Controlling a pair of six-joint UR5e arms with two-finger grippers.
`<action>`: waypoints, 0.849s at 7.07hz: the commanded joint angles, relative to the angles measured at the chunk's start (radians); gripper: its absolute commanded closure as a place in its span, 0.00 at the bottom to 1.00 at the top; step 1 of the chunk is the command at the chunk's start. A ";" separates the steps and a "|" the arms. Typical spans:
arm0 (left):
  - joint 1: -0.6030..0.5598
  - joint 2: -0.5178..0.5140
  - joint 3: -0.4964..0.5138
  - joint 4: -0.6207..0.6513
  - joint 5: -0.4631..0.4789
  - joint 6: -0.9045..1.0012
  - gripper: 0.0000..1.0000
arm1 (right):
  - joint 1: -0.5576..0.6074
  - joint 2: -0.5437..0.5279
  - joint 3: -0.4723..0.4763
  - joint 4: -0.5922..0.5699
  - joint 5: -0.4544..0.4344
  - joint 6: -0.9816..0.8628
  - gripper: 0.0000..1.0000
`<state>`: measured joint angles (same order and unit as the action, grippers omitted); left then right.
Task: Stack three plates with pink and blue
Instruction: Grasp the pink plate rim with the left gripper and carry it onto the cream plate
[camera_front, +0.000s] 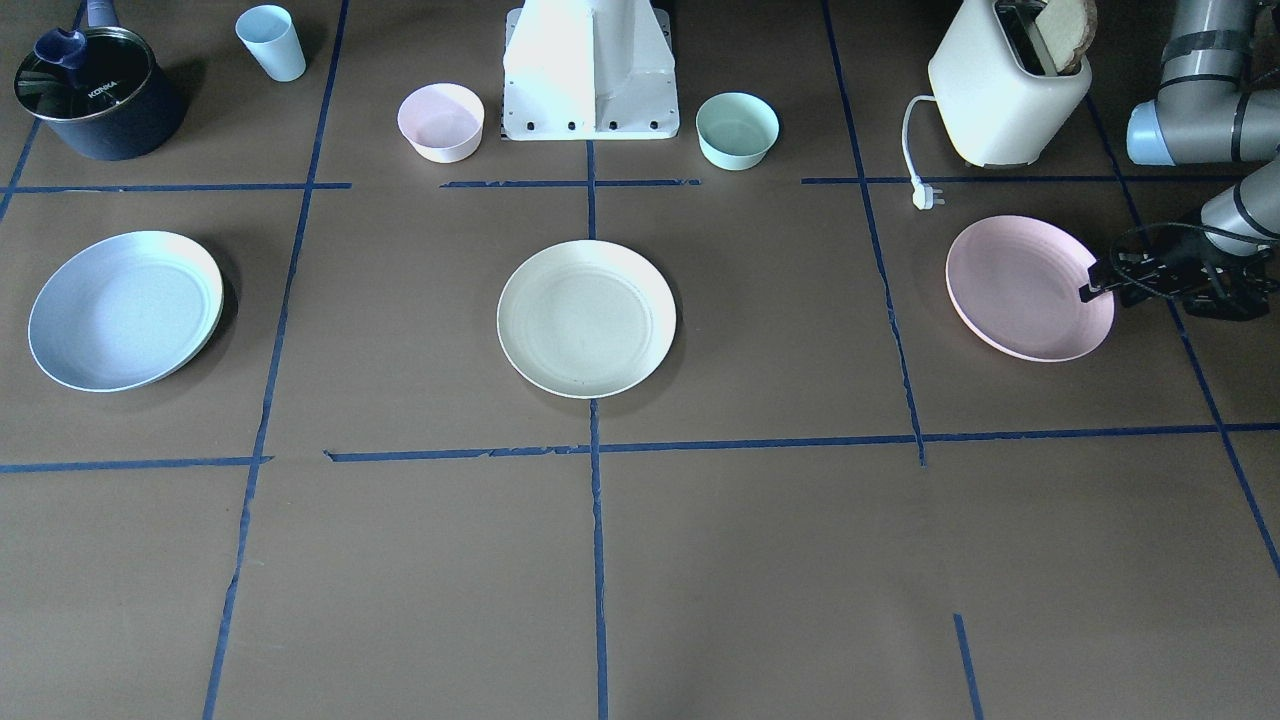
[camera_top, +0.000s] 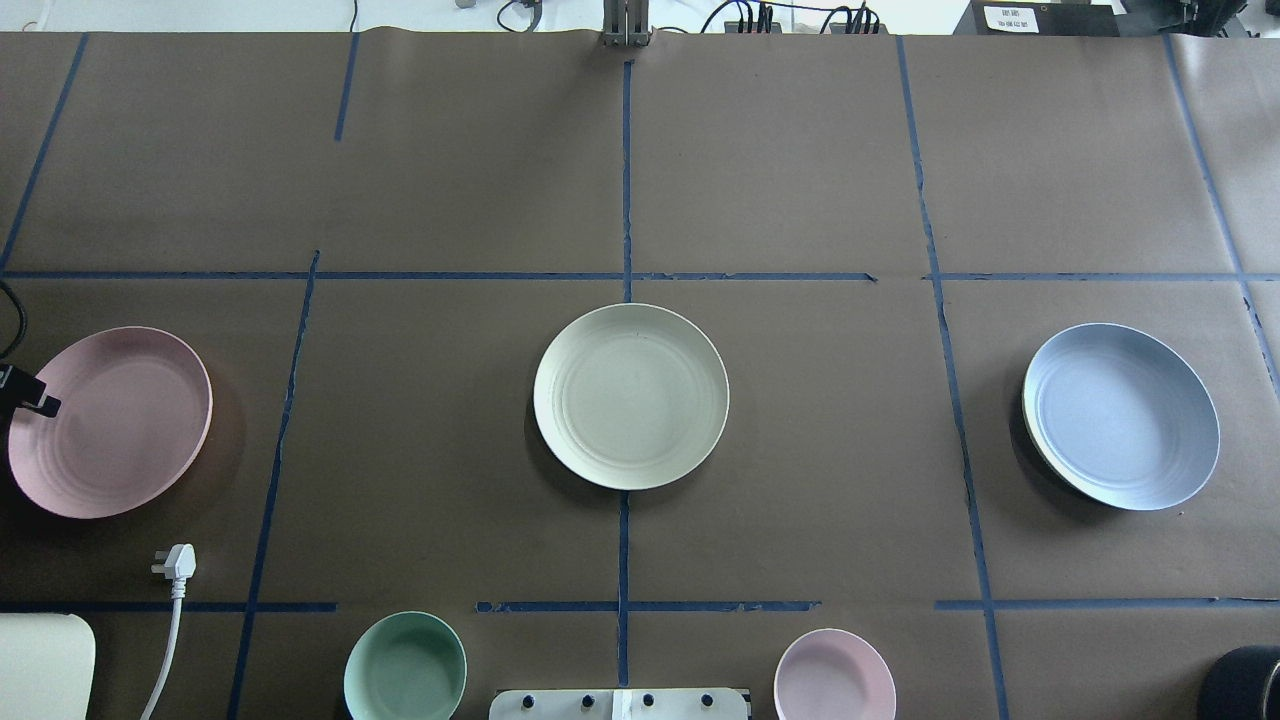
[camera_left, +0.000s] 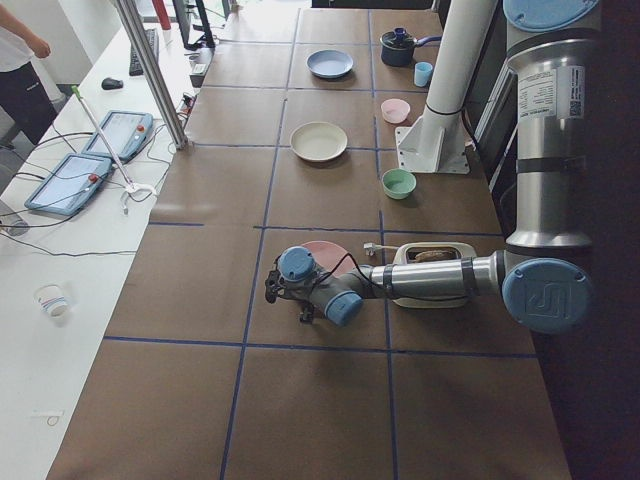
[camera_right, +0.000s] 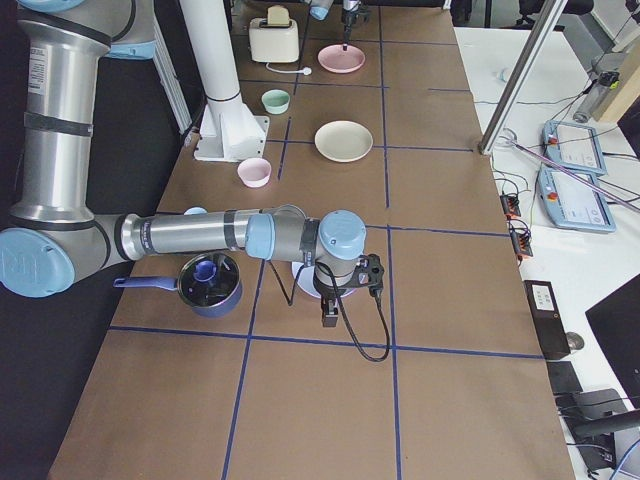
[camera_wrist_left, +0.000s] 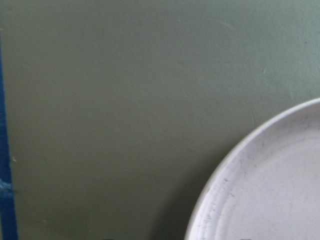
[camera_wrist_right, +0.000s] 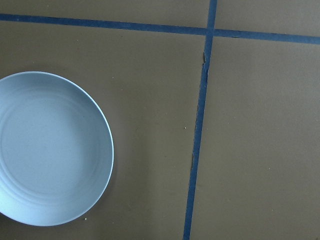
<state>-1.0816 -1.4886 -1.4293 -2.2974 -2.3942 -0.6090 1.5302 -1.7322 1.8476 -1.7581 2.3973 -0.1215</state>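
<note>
The three plates lie apart in a row. The pale blue plate is on the robot's right, the cream-white plate in the middle, and the pale pink plate on the robot's left. My left gripper is low at the pink plate's outer rim, with one finger over the rim. It is still open; I cannot tell whether it is closing. The left wrist view shows part of the plate, bare table and blue tape. My right gripper hangs over the blue plate; it is open.
Along the robot's side stand a toaster with bread and a loose plug, a mint bowl, the robot base, a small pink bowl, a pale blue cup and a dark pot.
</note>
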 joint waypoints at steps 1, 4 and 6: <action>0.009 -0.022 -0.005 -0.007 -0.047 -0.003 1.00 | -0.004 0.000 -0.002 0.002 -0.001 -0.001 0.00; 0.009 -0.231 -0.072 -0.054 -0.188 -0.218 1.00 | -0.004 0.000 -0.002 0.000 0.002 0.000 0.00; 0.134 -0.398 -0.106 -0.050 -0.183 -0.386 1.00 | -0.004 0.002 0.001 0.002 0.002 -0.001 0.00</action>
<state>-1.0255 -1.7933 -1.5094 -2.3474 -2.5770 -0.8958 1.5264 -1.7315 1.8468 -1.7576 2.3989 -0.1215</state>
